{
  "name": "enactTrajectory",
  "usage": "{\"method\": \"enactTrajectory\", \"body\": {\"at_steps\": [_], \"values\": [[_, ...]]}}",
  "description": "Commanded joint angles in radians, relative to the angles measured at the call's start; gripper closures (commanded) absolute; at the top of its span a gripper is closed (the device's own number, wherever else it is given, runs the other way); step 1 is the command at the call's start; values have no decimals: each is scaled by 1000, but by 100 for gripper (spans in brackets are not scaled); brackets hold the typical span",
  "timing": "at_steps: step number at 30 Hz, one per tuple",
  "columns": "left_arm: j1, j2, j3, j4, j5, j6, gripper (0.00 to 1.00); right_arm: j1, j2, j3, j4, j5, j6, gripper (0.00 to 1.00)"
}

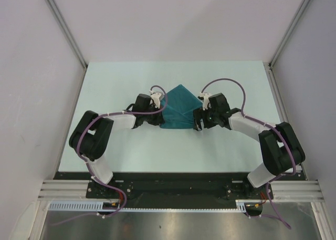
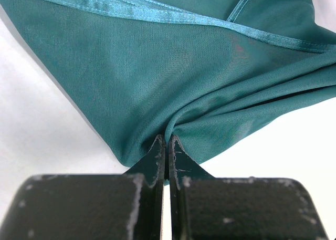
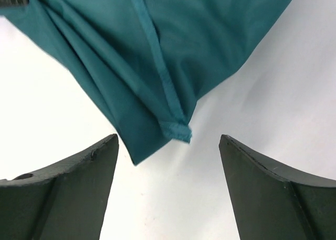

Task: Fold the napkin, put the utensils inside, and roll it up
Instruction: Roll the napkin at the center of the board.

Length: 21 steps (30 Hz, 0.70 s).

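Napkin (image 1: 177, 111) on table (image 1: 157, 153), centre — left pincer (image 1: 159, 117) at its left edge, right pincer (image 1: 198, 122) just beside right corner.

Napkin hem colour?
The hem is dark teal like the napkin, slightly glossier; left wrist view shows it best.

Looked like robotics lab test cell. Plain white panel walls (image 1: 173, 19) closed in pale counter (image 1: 173, 156) on three sides; aluminium posts (image 1: 63, 24) rose from far corners. Left arm (image 1: 94, 137) and right arm (image 1: 278, 148) were bolted to black base plate (image 1: 178, 187) at counter's near edge. Purple cables (image 1: 220, 82) looped over arms; slotted cable duct (image 1: 79, 205) and bare steel sheet (image 1: 173, 227) lay below.
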Motion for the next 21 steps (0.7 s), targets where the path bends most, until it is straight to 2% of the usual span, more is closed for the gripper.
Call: {"method": "enactTrajectory", "body": {"at_steps": [1, 8, 21], "values": [[15, 21, 26, -35, -9, -6, 100, 3, -36, -30, 36, -38, 27, 16], [15, 22, 31, -40, -9, -2, 100, -20, 9, -10, 59, -6, 73, 17], [17, 24, 32, -44, -9, -2, 100, -58, 95, 44, 93, -38, 152, 27]]}}
